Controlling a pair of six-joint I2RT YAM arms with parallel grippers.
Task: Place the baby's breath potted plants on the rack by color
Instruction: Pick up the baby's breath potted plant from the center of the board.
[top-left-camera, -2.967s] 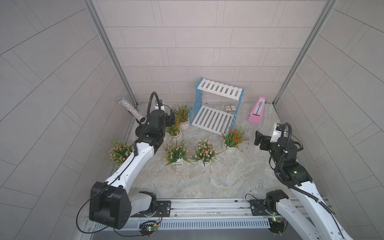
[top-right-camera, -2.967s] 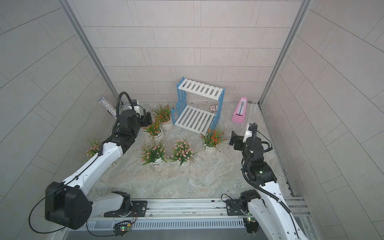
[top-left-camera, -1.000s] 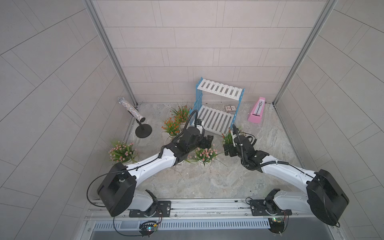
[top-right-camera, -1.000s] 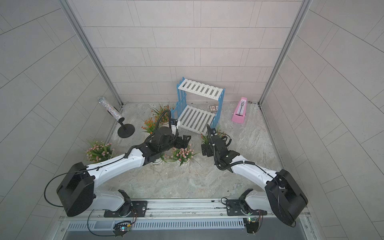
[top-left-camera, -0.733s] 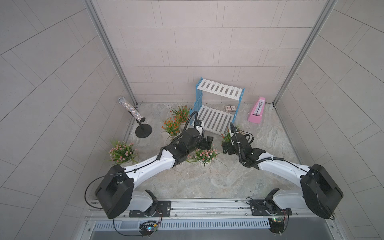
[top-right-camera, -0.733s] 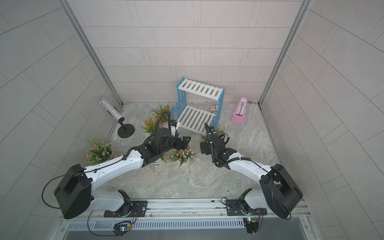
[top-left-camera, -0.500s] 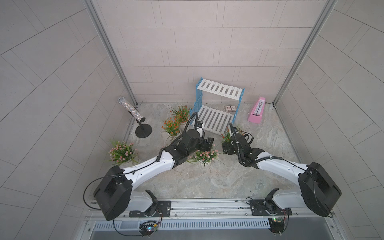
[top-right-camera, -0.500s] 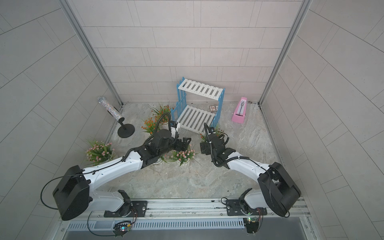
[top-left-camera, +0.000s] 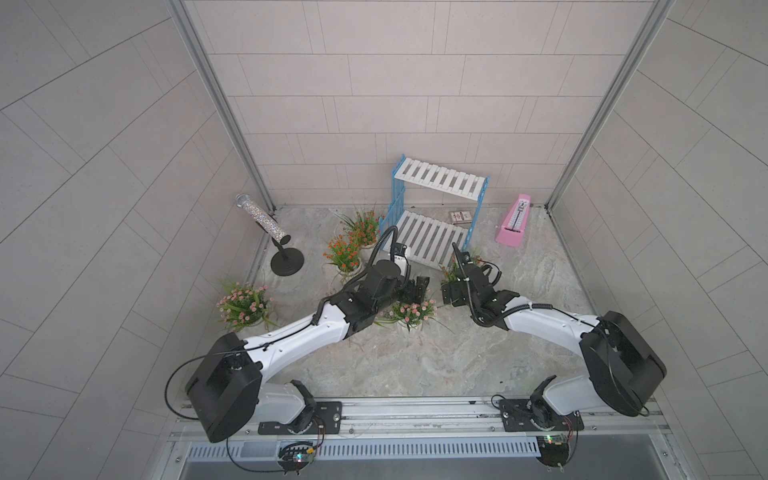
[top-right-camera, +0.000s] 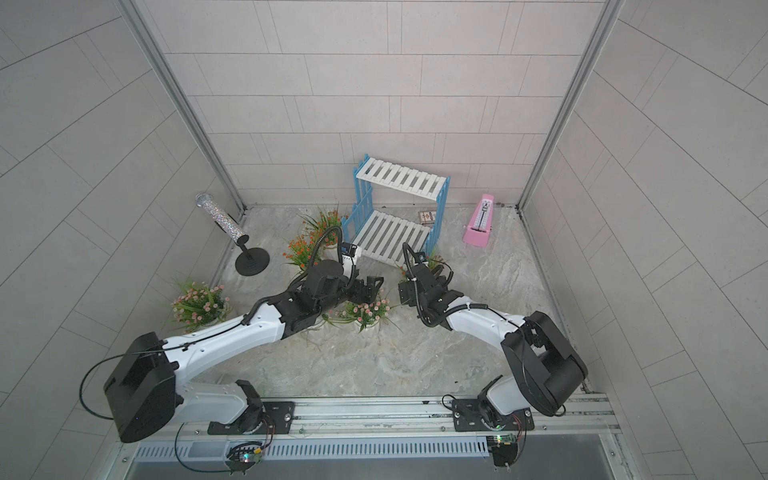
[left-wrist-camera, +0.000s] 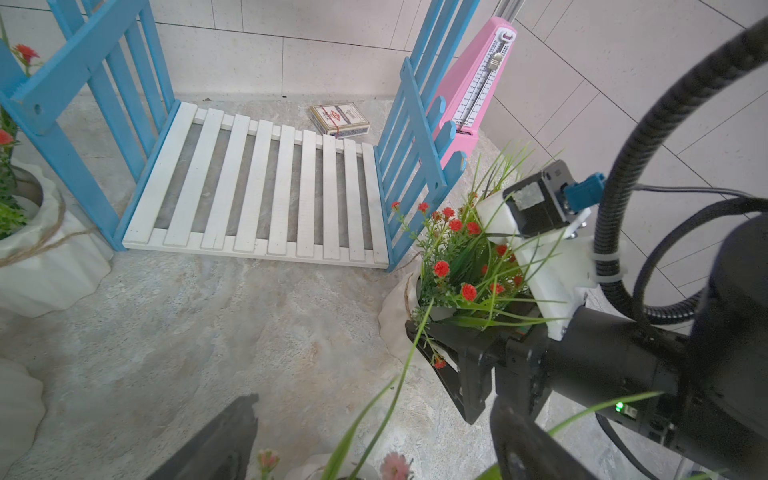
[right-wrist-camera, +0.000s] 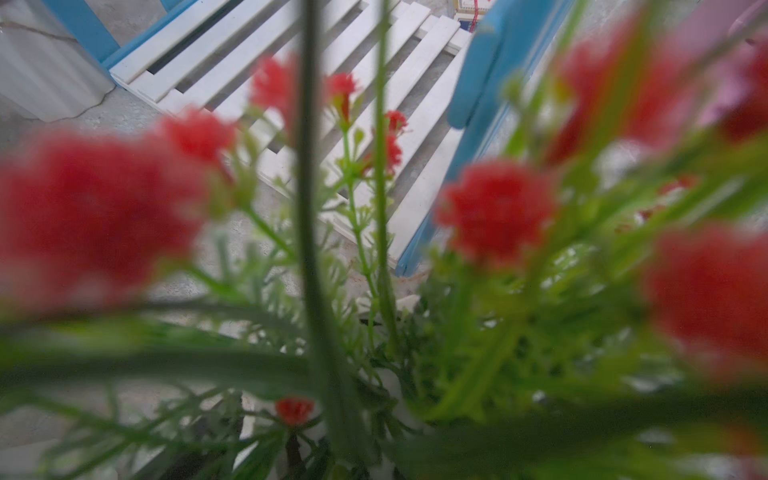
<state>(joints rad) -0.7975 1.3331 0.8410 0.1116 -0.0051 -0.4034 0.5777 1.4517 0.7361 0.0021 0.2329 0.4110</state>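
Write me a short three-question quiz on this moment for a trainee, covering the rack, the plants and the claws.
1. True or false: a potted plant already stands on the rack.
2. The right claw is at a plant with flowers of which colour? A pink; B orange-red; C white.
3. Name the tall pink object on the floor beside the rack.

Key: 1 false, both tiers are bare. 2 B. 3 the metronome.
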